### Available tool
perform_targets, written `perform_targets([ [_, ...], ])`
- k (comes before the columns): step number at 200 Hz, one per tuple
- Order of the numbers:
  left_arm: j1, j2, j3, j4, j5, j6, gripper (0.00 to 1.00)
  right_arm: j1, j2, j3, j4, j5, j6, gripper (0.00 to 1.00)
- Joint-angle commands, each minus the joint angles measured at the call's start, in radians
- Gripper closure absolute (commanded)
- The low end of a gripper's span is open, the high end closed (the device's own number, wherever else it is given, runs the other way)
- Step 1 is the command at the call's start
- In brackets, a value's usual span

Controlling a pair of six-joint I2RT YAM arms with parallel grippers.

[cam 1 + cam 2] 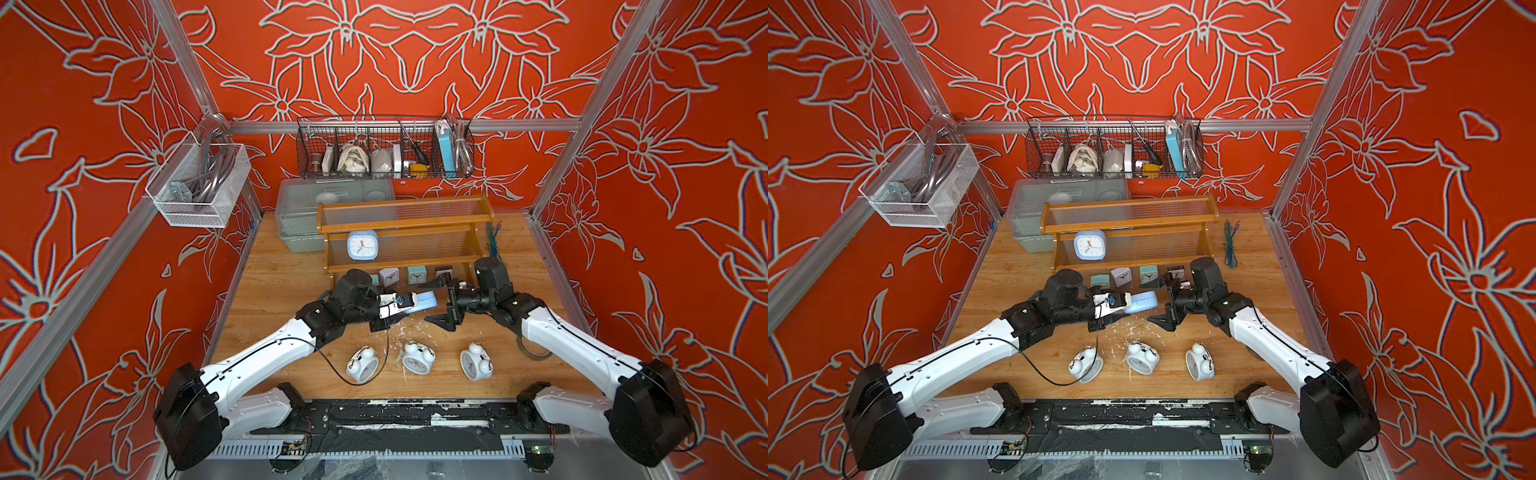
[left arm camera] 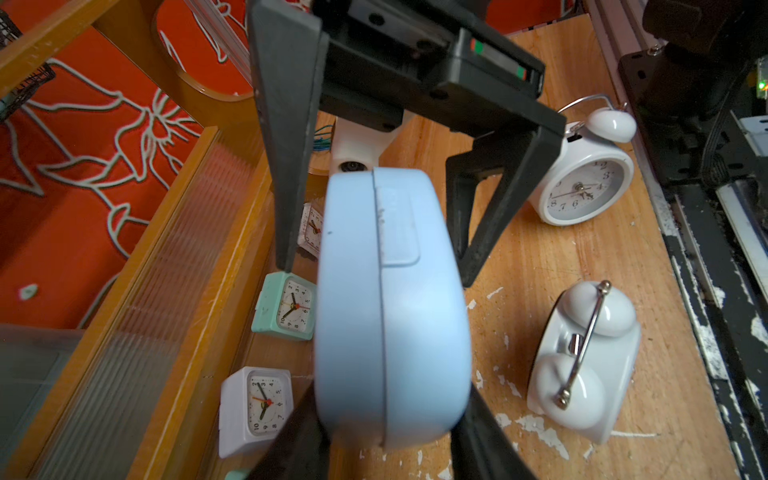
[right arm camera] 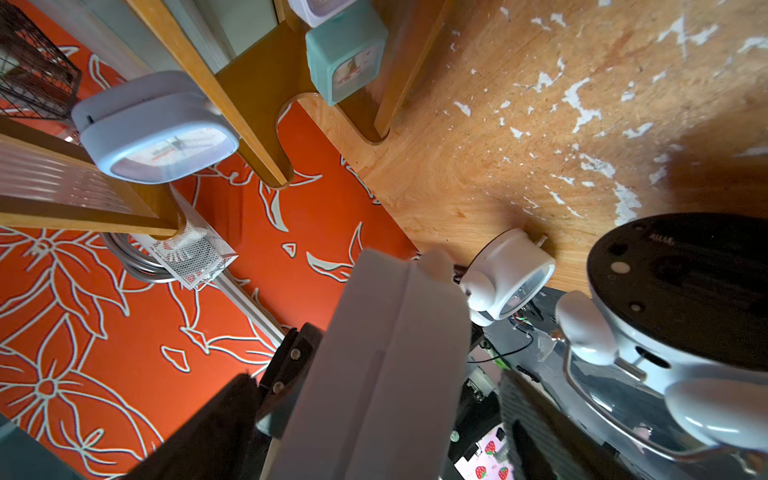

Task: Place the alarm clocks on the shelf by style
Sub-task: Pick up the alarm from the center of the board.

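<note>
My left gripper (image 1: 409, 305) (image 2: 390, 440) is shut on a light-blue rounded-square alarm clock (image 1: 424, 300) (image 1: 1144, 301) (image 2: 390, 316), held in the air in front of the shelf (image 1: 405, 226). My right gripper (image 1: 424, 302) (image 3: 380, 436) stands open, its fingers on either side of the same clock's far end. A second light-blue clock (image 1: 363, 245) stands on the middle tier. Tiny cubes line the lowest tier: whitish (image 1: 389, 276), teal (image 1: 416, 274), dark (image 1: 444, 272). Three white twin-bell clocks (image 1: 362, 365) (image 1: 417, 357) (image 1: 476, 361) lie on the table near the front.
A grey plastic bin (image 1: 299, 216) sits behind the shelf's left end. A black wire basket (image 1: 384, 149) hangs on the back wall, a white mesh basket (image 1: 199, 187) on the left. Green wire ties (image 1: 494, 239) and a tape roll (image 1: 536, 353) lie at the right.
</note>
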State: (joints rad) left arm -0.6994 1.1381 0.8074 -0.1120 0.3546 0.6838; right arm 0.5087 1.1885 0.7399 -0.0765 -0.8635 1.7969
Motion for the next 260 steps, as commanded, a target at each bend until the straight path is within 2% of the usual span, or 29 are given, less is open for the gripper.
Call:
perform_targets([
  [1,0.002,-0.024,0.029,-0.013,-0.008,-0.046,0.87,-0.011,-0.029,-0.011,0.002,-0.018,-0.068,0.0],
  [17,0.009,-0.026,0.036,-0.023,-0.009,-0.064,0.88,-0.019,-0.029,0.01,-0.03,-0.03,-0.161,0.0],
  [43,0.037,-0.029,0.064,-0.072,0.023,-0.098,0.89,-0.031,-0.035,0.118,-0.218,-0.001,-0.461,0.0],
  [76,0.119,-0.041,0.12,-0.199,0.182,-0.152,0.89,-0.091,-0.038,0.209,-0.377,0.07,-0.789,0.0],
  [105,0.148,-0.054,0.15,-0.328,0.278,-0.146,0.89,-0.153,-0.039,0.26,-0.381,0.06,-1.014,0.0],
  [152,0.186,-0.039,0.192,-0.504,0.467,-0.128,0.88,-0.156,-0.075,0.34,-0.409,0.057,-1.446,0.0],
  [192,0.233,-0.019,0.219,-0.565,0.556,-0.14,0.88,-0.156,-0.181,0.263,-0.298,0.027,-1.59,0.0],
  [222,0.275,-0.003,0.234,-0.579,0.615,-0.163,0.88,-0.146,-0.189,0.229,-0.273,-0.097,-1.651,0.11],
  [240,0.292,0.005,0.24,-0.584,0.636,-0.168,0.88,-0.108,-0.21,0.185,-0.177,-0.166,-1.639,0.17],
  [260,0.304,0.009,0.245,-0.603,0.665,-0.16,0.88,-0.029,-0.236,0.165,-0.185,-0.138,-1.712,0.19],
])
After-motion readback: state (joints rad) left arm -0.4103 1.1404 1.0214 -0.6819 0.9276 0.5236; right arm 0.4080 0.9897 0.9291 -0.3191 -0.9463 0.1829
